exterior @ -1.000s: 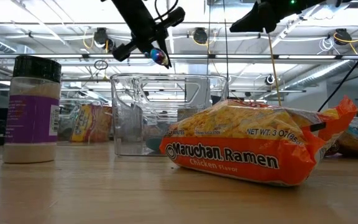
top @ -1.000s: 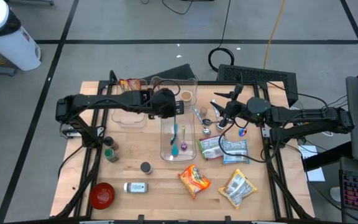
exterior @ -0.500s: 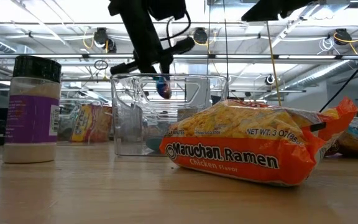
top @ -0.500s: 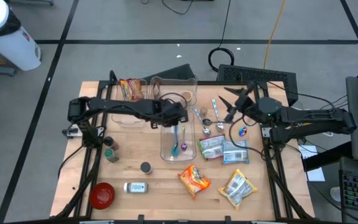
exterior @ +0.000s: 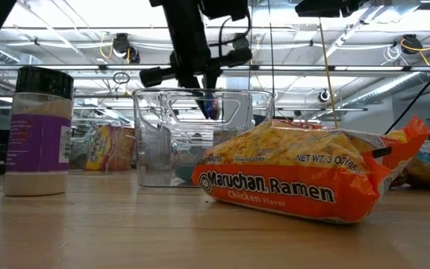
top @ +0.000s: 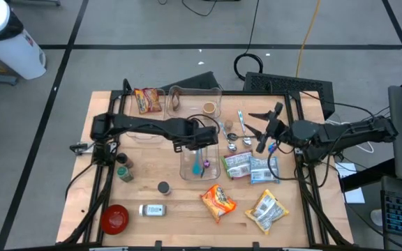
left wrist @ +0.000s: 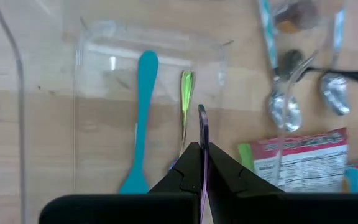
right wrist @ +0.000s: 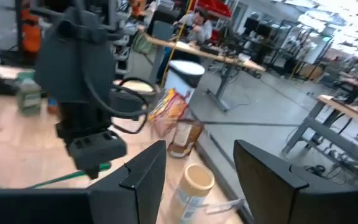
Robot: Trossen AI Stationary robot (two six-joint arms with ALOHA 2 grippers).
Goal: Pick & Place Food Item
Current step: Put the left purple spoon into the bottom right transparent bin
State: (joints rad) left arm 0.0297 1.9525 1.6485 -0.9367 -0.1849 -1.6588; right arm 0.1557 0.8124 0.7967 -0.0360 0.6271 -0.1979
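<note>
My left gripper (top: 201,141) hangs over the clear container (top: 199,159), shut on a thin purple-blue utensil (left wrist: 202,124). In the low view the utensil's blue end (exterior: 211,109) dips just inside the container's rim (exterior: 200,93). A teal utensil (left wrist: 142,118) and a green one (left wrist: 186,93) lie on the container's floor. My right gripper (top: 259,131) is raised at the right of the table, level and open, with nothing between its fingers. An orange ramen packet (top: 218,201) lies flat on the table near the front. My left gripper pinches the utensil's thin handle (left wrist: 202,144) between its two fingers, seen edge-on. The fingers slant steeply down from above. The utensil is lifted clear and hangs tilted below the fingers, its blue end (exterior: 212,110) lowest, above the container's floor.
Metal spoons (top: 232,136) and snack packets (top: 251,166) lie between the container and my right gripper. A foil bag (top: 267,209), a red bowl (top: 114,218) and spice jars (top: 124,167) stand toward the front and left. A second clear bin (top: 194,101) is at the back.
My left gripper has gone down and toward the table's near edge, over the clear container, tipping more steeply downward. The utensil has come with it, and its blue end now sits inside the rim. My right gripper has drawn back a little toward the right edge and rolled.
</note>
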